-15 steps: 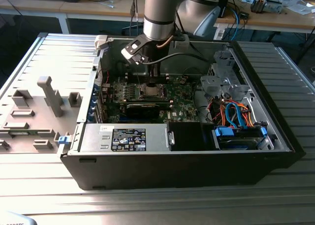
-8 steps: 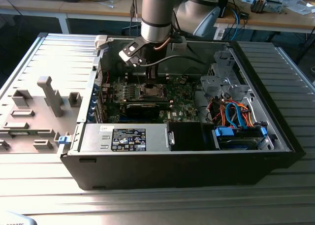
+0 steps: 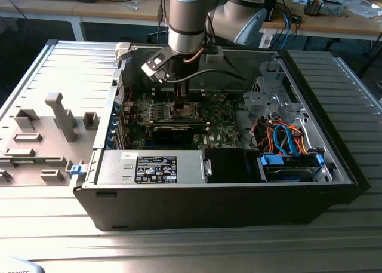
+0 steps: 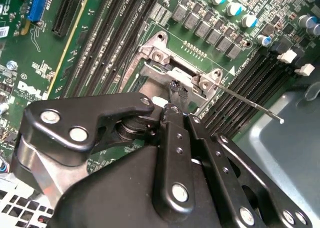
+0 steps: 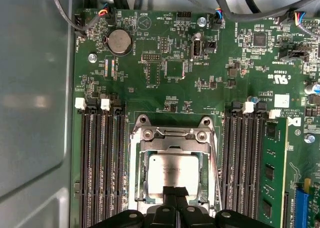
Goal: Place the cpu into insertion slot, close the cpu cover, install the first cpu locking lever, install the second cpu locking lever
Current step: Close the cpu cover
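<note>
Case (image 3: 227, 195) of a desktop computer lies open on a ribbed metal table (image 3: 59, 64) in the exterior view, and the arm (image 3: 188, 16) points straight down into it. The gripper (image 3: 180, 101) hangs just above the insertion slot (image 3: 184, 113), in the middle of the green motherboard (image 3: 221, 120). The black labelled power-supply box (image 3: 156, 168) lies nearer the camera, well apart from the gripper.

In the first wrist view the cpu (image 5: 172, 169) sits in the slot. Its silver face shows through the window of the cpu cover (image 5: 172, 140), which looks to lie flat around it. The two fingertips (image 5: 168, 192) are pressed together with only a seam between them and nothing held. They stand over one edge of the chip, and the rest of its face lies clear beyond them. Whether they touch the metal I cannot tell. Dark memory slots (image 5: 102, 163) flank the socket on both sides.

In the second wrist view the gripper's black linkage stands in the foreground, with the socket's silver hinge end just beyond it. A thin metal lever (image 4: 250, 106) runs out from the socket's corner, its free end reaching past the memory slots.
</note>
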